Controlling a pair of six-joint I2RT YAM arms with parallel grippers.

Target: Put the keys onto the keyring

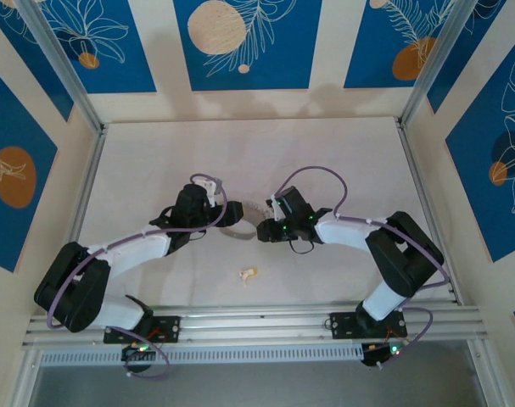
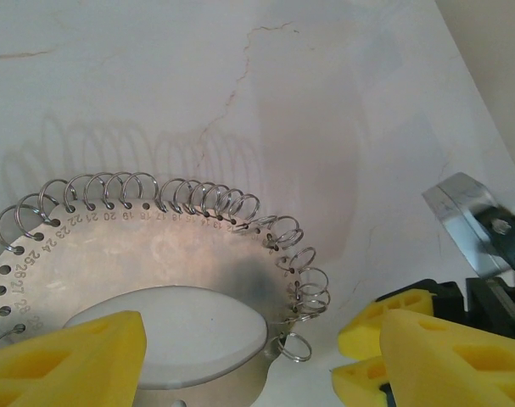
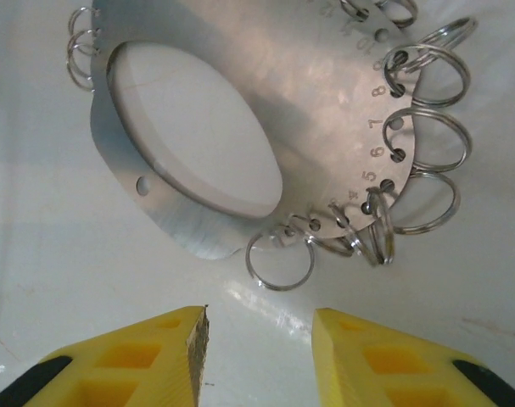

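Right fingers (image 3: 261, 356) open, empty. Left fingers (image 2: 240, 339) spread wide well above the keyring (image 3: 325, 110), not clamping. Key (image 1: 249, 273) lies on bench (image 1: 155, 170) at 6 o'clock from both, long axis roughly 3–9. Right arm looks slightly nearer.

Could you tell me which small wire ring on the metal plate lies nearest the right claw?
The lone ring at the plate's lower edge, just above the right claw; the rest cluster farther along the numbered rim.

You see the keyring (image 1: 236, 231), a flat grey metal loop with numbered holes and many little wire rings round its edge. The tiny gold key (image 1: 249, 273) lies on the table at about 6 o'clock from it, apart.
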